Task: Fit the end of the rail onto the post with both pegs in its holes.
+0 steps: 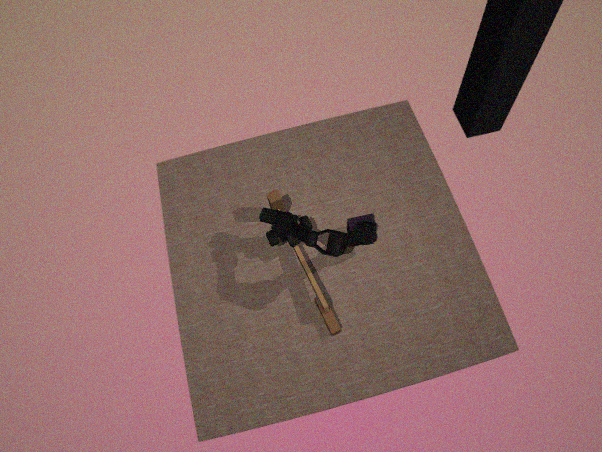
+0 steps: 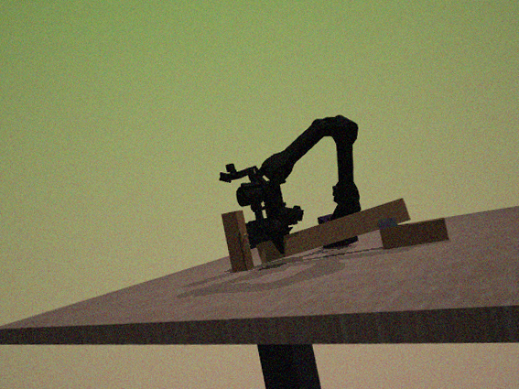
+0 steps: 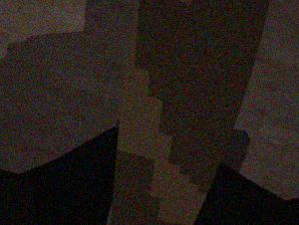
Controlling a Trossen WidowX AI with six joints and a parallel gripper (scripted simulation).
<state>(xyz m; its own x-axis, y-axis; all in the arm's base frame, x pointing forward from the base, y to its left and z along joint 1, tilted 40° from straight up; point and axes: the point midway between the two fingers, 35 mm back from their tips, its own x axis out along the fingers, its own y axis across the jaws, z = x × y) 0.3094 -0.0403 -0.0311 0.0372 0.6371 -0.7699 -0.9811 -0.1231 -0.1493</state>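
Note:
The long wooden rail (image 1: 312, 277) (image 2: 333, 232) slopes down from the footboard block (image 1: 331, 324) (image 2: 416, 233) to its near end, low at the table beside the post. Its far end rises over the blue-grey bracket (image 2: 388, 223). The wooden post (image 1: 273, 196) (image 2: 237, 240) stands upright, a small gap from the rail's near end. A peg shows faintly on its rail side; the other is hidden. My gripper (image 2: 279, 246) (image 3: 146, 141) points down and is shut on the rail near that end. The wrist view is dark; the rail runs between the fingers. The holes are hidden.
The arm's base (image 1: 362, 232) (image 2: 344, 210) stands beside the rail. The arm arches above the table (image 1: 400, 300) (image 2: 377, 285), and its shadow falls around the post and rail. The table's edge (image 2: 264, 328) runs across the exterior view.

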